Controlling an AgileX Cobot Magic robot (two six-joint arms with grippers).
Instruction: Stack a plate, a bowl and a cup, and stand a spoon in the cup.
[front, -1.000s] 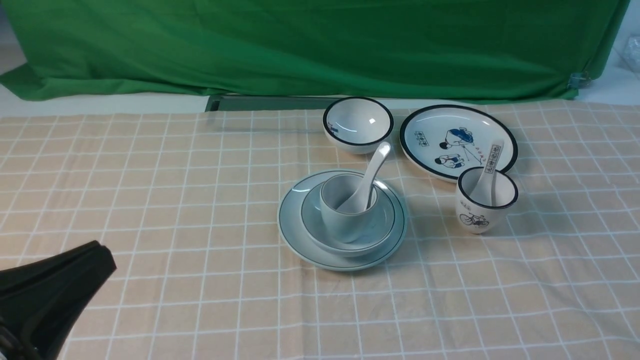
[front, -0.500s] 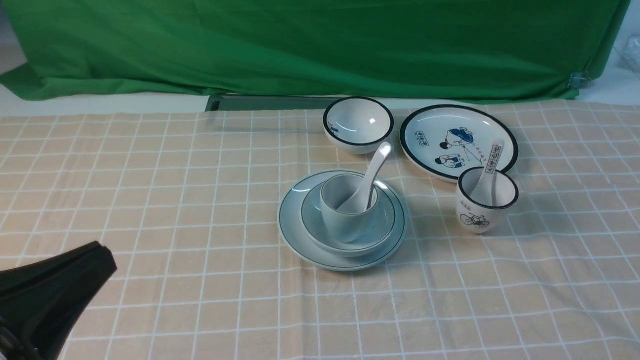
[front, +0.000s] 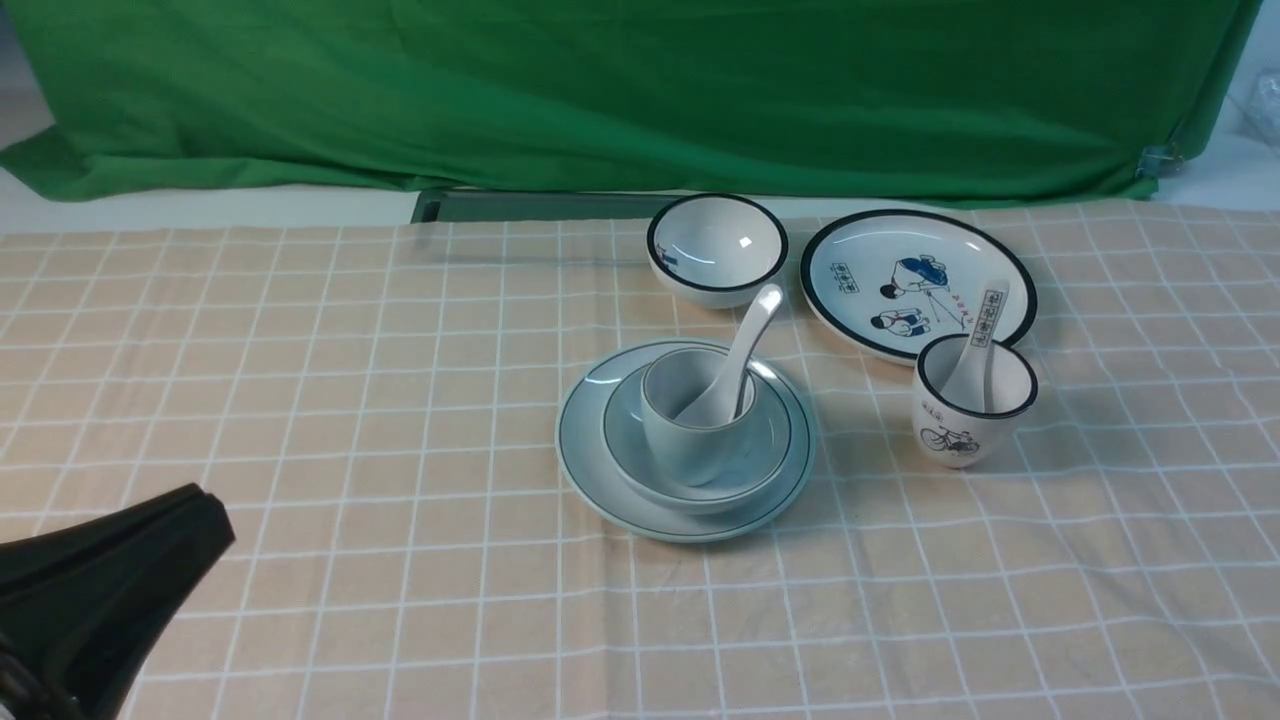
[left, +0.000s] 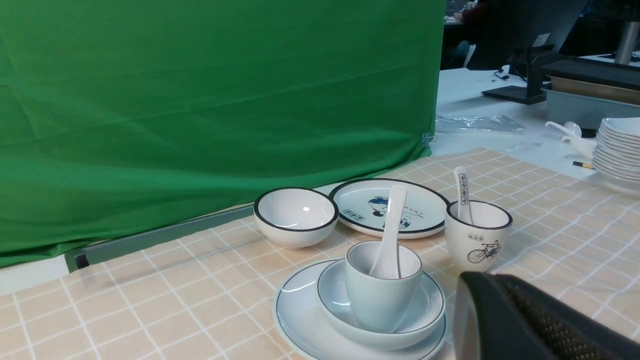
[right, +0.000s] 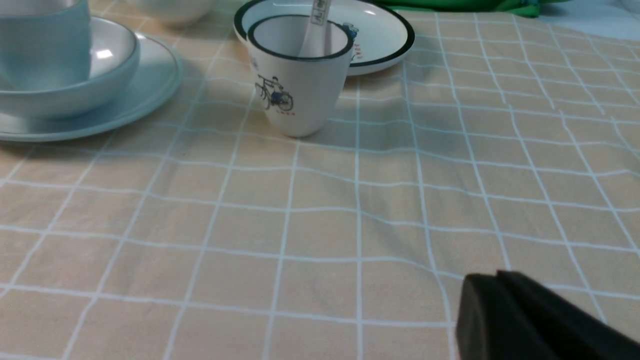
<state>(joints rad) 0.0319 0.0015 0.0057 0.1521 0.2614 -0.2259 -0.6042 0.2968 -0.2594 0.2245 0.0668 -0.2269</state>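
Plate (front: 590, 440), pale blue-green w/ thin dark rim line, flat on counter (front: 350, 400), mid. Bowl (front: 770, 440), same color, centered on plate. Plain cup (front: 690, 440) upright in bowl. Glossy white spoon (front: 740, 345) stands in cup, handle leaning up-right over rim.

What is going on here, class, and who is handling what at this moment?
Nothing is being held. The pale blue-green plate carries the bowl, the cup stands in the bowl, and the plain white spoon leans in the cup. The left gripper sits shut near the table's front left, apart from the stack; the right gripper is shut too, short of the bicycle cup.
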